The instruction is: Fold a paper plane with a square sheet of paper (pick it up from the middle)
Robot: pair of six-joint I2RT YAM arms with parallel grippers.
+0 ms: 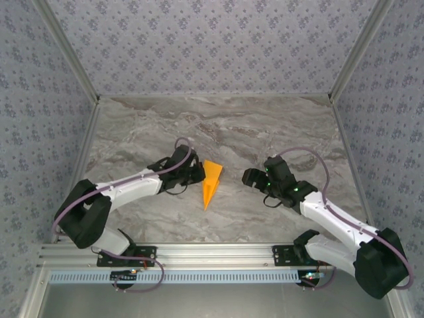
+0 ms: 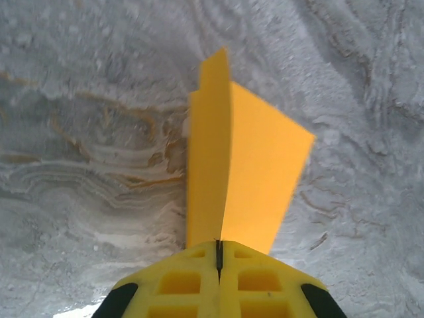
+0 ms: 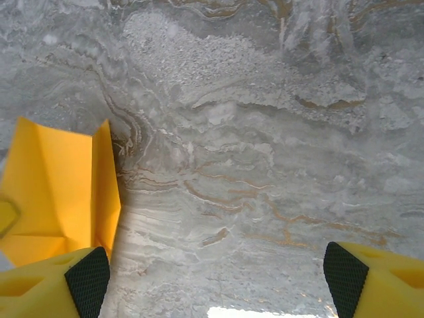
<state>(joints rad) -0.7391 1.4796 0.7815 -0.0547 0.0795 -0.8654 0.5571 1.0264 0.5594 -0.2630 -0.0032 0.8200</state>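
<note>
The square sheet of paper is folded into a narrow orange paper plane (image 1: 212, 180) near the middle of the marble table, its point toward the near edge. My left gripper (image 1: 197, 173) is at its left side, shut on the plane. In the left wrist view the yellow jaws (image 2: 218, 244) are pressed together with the folded paper (image 2: 245, 172) sticking out from between them, one flap upright and one spreading to the right. My right gripper (image 1: 250, 177) stands open a short way to the right of the plane, with nothing between its fingers (image 3: 215, 285). The plane (image 3: 59, 192) is beside its left finger.
The marble tabletop (image 1: 225, 126) is fenced by patterned walls (image 1: 199, 40) at the back and sides. An aluminium rail (image 1: 218, 255) carrying both arm bases runs along the near edge.
</note>
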